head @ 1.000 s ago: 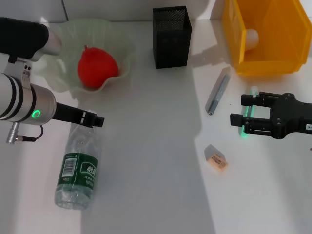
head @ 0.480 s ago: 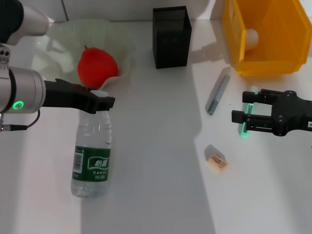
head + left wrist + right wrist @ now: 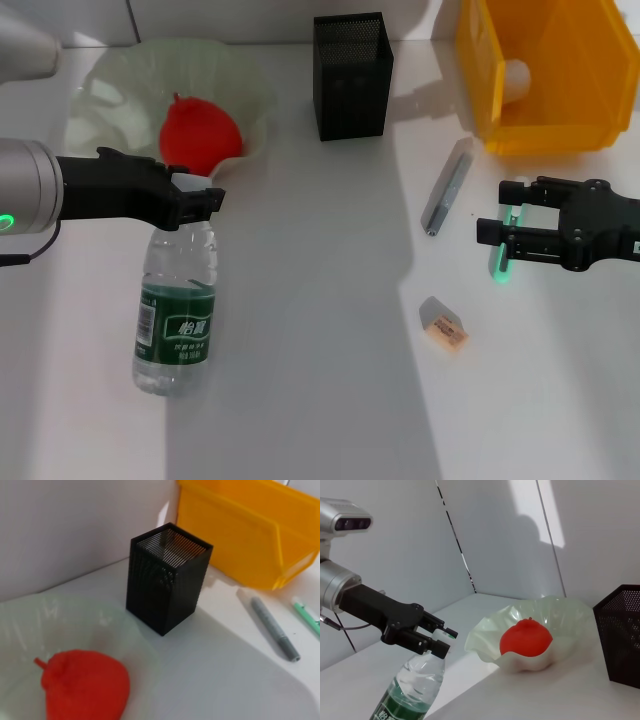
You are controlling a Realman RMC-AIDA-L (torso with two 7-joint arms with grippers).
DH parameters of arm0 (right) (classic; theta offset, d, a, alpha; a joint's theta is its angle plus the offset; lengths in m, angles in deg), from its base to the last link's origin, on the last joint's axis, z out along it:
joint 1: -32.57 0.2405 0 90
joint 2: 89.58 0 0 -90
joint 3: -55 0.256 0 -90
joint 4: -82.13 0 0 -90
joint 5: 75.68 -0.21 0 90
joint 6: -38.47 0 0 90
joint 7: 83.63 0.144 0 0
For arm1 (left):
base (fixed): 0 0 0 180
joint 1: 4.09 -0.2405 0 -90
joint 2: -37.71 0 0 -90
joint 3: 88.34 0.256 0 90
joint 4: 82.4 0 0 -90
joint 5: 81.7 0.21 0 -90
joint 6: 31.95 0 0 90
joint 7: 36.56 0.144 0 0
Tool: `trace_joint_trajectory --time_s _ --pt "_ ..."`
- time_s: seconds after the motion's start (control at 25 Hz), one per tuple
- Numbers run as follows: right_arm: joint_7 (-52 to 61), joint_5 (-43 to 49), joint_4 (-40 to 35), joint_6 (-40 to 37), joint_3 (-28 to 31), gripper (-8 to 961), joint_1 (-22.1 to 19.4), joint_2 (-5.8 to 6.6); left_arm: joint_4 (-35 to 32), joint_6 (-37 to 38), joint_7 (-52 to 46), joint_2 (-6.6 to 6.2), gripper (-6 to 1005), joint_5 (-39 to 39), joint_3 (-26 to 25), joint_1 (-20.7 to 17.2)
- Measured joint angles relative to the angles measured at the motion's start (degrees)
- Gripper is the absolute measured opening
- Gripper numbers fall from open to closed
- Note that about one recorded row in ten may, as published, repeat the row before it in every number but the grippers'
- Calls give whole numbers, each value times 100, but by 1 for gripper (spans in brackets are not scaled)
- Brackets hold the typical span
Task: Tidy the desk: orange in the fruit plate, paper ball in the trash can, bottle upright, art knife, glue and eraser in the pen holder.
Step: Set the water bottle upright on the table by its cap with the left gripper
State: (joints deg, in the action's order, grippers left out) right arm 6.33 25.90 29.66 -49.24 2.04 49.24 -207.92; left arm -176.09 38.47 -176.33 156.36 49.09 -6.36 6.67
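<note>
My left gripper is shut on the capped neck of the clear bottle, which leans at a clear slant, its base on the table; the right wrist view shows the same hold on the bottle. The orange lies in the pale green fruit plate. My right gripper hovers open over the green glue. The grey art knife lies to its left, the eraser nearer me. The black mesh pen holder stands at the back. A white paper ball sits in the yellow trash can.
The left wrist view shows the pen holder, the orange, the trash can, the art knife and the glue. A white wall runs behind the table.
The left gripper has swung the bottle up by its neck from lying flat to a slant. The right gripper has edged slightly toward the back over the glue.
</note>
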Motion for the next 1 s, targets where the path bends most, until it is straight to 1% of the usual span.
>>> trace_joint_trajectory --time_s 0.2,0.28,0.36,0.56,0.64,1.0 --pt "3 3 -1 -1 0 728 6 4 -53 6 393 0 484 -465 -142 -100" --pt "11 3 -1 -1 0 728 10 4 -53 6 393 0 484 -465 -142 -100" --pt "55 6 -1 -1 -2 727 17 6 -95 37 449 -6 484 -616 -294 -132" --pt "132 12 -1 0 -5 725 51 39 -124 57 450 -7 483 -618 -328 -138" --pt "141 12 -1 0 -5 725 54 45 -201 159 563 -9 483 -647 -455 -151" --pt "150 -17 -6 0 -5 724 74 55 -255 275 693 -9 483 -707 -596 -157"
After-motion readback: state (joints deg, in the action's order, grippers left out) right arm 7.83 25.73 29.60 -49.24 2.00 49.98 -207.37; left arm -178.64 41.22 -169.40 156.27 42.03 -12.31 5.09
